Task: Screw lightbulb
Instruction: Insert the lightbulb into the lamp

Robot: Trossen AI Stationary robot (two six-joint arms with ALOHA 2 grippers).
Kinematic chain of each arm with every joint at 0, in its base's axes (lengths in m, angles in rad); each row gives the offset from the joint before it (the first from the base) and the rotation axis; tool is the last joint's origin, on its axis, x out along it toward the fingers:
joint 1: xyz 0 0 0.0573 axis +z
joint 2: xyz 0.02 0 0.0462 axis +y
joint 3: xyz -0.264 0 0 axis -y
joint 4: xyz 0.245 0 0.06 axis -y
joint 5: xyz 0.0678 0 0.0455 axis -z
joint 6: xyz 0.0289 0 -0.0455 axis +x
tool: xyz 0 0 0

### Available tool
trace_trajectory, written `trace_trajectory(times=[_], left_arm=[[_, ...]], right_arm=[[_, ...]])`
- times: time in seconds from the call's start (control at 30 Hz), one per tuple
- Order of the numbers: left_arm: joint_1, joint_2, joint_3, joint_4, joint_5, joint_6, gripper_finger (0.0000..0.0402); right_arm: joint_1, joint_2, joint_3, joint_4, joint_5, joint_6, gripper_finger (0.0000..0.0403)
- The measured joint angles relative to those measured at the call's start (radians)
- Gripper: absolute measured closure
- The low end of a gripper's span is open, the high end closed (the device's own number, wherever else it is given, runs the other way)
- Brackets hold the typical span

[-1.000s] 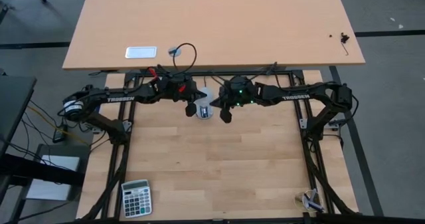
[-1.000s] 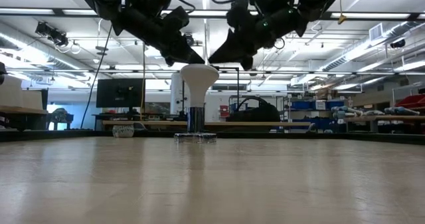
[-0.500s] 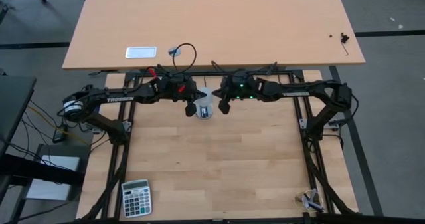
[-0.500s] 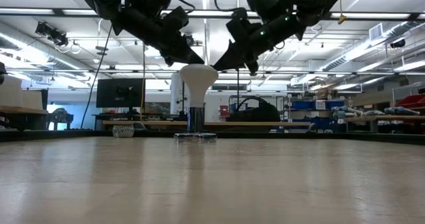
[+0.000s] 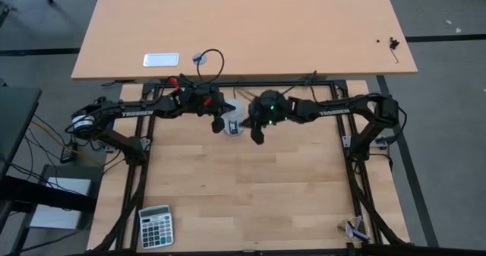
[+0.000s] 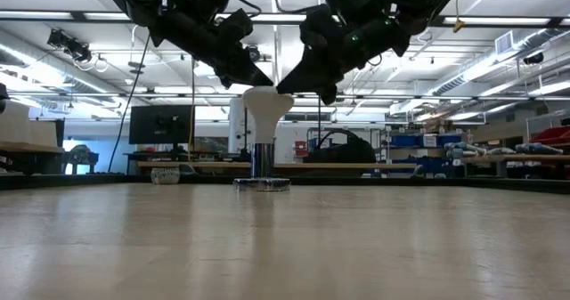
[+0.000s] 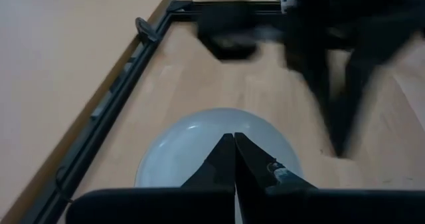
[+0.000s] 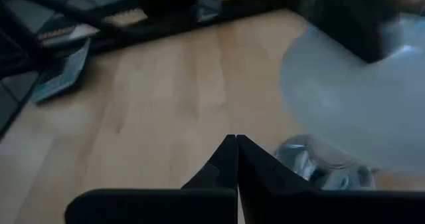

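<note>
- The left jaws (image 6: 260, 77) are shut tight, with the two tips pressed flat together. They hold nothing.
- The right jaws (image 6: 287, 84) are shut tight too. They hold nothing.
- The lightbulb (image 6: 265, 113) stands up straight near the far edge of the counter (image 5: 250, 188). Seen from above, it is at about 12 o'clock on the light wood.
- Its thin end points down into the shiny socket (image 6: 262, 165). Its wide white dome faces up.
- Both jaws are up at the dome. The left jaws sit over it at about 10 o'clock. The right jaws come in at about 4 o'clock.
- In the low view, both tips look like they touch the rim of the dome. I cannot be sure that they press on it.
- In the left wrist view, the shut tips sit right over the round white top of the bulb.
- I think the step now is turning the bulb into the socket. The shut tips seem to push the dome round, not grab it.
- The bulb already stands by itself, so it looks at least partly in.
- The next move needs a soft sideways push on the rim, so the bulb turns and does not tip.
- A calculator (image 5: 156, 225) lies well away, at about 7 o'clock.
</note>
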Motion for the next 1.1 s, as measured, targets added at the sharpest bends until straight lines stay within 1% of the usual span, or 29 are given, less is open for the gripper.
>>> trace_trajectory(times=[0.07, 0.17, 0.27, 0.37, 0.5, 0.7, 0.87, 0.97, 1.0, 1.03, 1.1], left_arm=[[0.004, 0.0, 0.0, -0.001, 0.0, 0.0, 0.0402], [0.005, 0.0, 0.0, -0.001, 0.0, -0.001, 0.0402], [0.005, 0.0, 0.0, -0.002, 0.0, -0.001, 0.0402], [0.005, 0.0, 0.0, -0.002, 0.0, -0.001, 0.0402], [0.005, 0.0, -0.001, -0.003, 0.0, -0.001, 0.0402], [0.004, 0.0, -0.001, -0.005, 0.005, -0.002, 0.0402], [0.005, -0.001, -0.001, -0.007, 0.004, -0.002, 0.0402], [0.005, 0.0, 0.0, 0.0, -0.003, -0.002, 0.0402], [0.005, 0.0, 0.0, -0.002, -0.004, -0.002, 0.0402], [0.005, 0.0, 0.0, -0.002, -0.004, -0.002, 0.0402], [0.005, 0.0, 0.0, -0.002, -0.003, -0.002, 0.0402]], right_arm=[[0.013, -0.003, 0.001, 0.015, 0.002, -0.003, 0.0394], [0.011, -0.028, 0.002, 0.02, 0.071, -0.022, 0.0394], [-0.019, -0.044, 0.003, 0.015, 0.165, -0.04, 0.0394], [-0.064, -0.041, 0.004, -0.001, 0.185, -0.041, 0.0394], [-0.086, -0.025, 0.006, -0.004, 0.182, -0.041, 0.0394], [-0.071, -0.025, 0.006, -0.008, 0.158, -0.031, 0.0394], [-0.034, -0.025, 0.006, -0.003, 0.083, -0.015, 0.0394], [-0.011, -0.017, 0.002, -0.001, -0.003, -0.006, 0.0394], [-0.005, -0.017, 0.002, 0.013, -0.014, -0.005, 0.0394], [-0.001, -0.021, 0.003, 0.026, -0.011, -0.007, 0.0394], [-0.002, -0.038, 0.004, 0.016, 0.033, -0.014, 0.0394]])
